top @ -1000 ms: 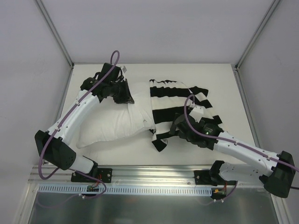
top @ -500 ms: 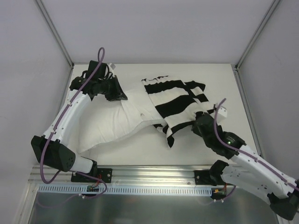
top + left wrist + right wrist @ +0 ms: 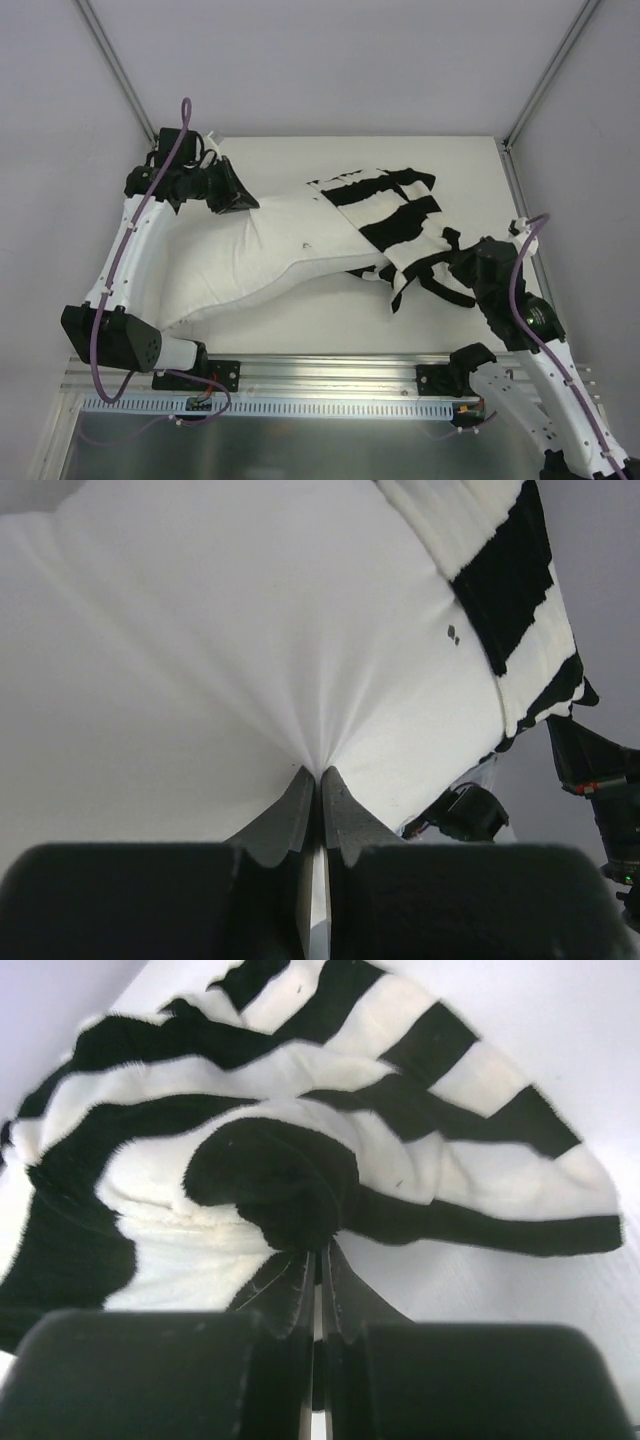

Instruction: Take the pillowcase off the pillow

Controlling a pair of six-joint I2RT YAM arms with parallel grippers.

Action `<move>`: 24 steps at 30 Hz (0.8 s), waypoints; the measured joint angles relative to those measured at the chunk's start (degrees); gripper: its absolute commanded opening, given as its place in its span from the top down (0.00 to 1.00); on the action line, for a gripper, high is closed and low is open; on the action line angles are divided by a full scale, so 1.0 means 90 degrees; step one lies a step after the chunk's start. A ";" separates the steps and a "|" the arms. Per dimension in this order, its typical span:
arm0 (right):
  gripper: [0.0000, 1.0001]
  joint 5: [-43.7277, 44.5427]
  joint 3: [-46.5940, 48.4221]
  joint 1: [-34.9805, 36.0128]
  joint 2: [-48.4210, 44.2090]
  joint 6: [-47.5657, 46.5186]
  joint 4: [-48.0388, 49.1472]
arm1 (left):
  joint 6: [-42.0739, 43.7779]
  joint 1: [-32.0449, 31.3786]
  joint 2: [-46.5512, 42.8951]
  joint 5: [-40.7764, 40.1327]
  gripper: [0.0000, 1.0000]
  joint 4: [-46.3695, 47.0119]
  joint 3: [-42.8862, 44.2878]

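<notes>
The plain white pillow (image 3: 240,260) lies stretched across the table, its far left end pinched in my left gripper (image 3: 248,203), which is shut on it; in the left wrist view the white cloth (image 3: 250,660) fans out from the closed gripper (image 3: 319,773). The black-and-white striped pillowcase (image 3: 395,210) covers only the pillow's right end. My right gripper (image 3: 452,262) is shut on the pillowcase's near edge. The right wrist view shows the striped pillowcase (image 3: 300,1130) bunched at the closed gripper (image 3: 318,1250).
The white table (image 3: 330,320) has metal frame posts (image 3: 115,65) at its back corners and a rail (image 3: 320,375) along the near edge. Grey walls close in left and right. My left arm (image 3: 135,250) runs along the table's left edge.
My right gripper closed on the pillowcase and pulled it right and up. My left gripper dragged the pillow's end farther left and back. More white pillow is uncovered.
</notes>
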 measured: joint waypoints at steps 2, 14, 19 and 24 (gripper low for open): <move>0.99 -0.0272 0.0223 -0.0651 0.0015 -0.0240 -0.0090 | 0.0032 0.0311 -0.0044 0.0056 1.00 0.0007 0.0007; 0.99 -0.1202 0.0182 -0.3252 0.0153 -0.1056 -0.0872 | 0.0165 0.1287 -0.0265 0.0090 1.00 0.0304 0.0333; 0.87 -0.1753 -0.0141 -0.3274 0.0221 -0.1290 -0.0967 | 0.0277 0.1275 -0.0265 0.0172 0.76 0.0304 0.0287; 0.08 -0.1991 0.0044 -0.3276 0.0364 -0.1729 -0.1331 | 0.0510 0.1132 -0.0352 -0.0457 0.01 0.0049 -0.0355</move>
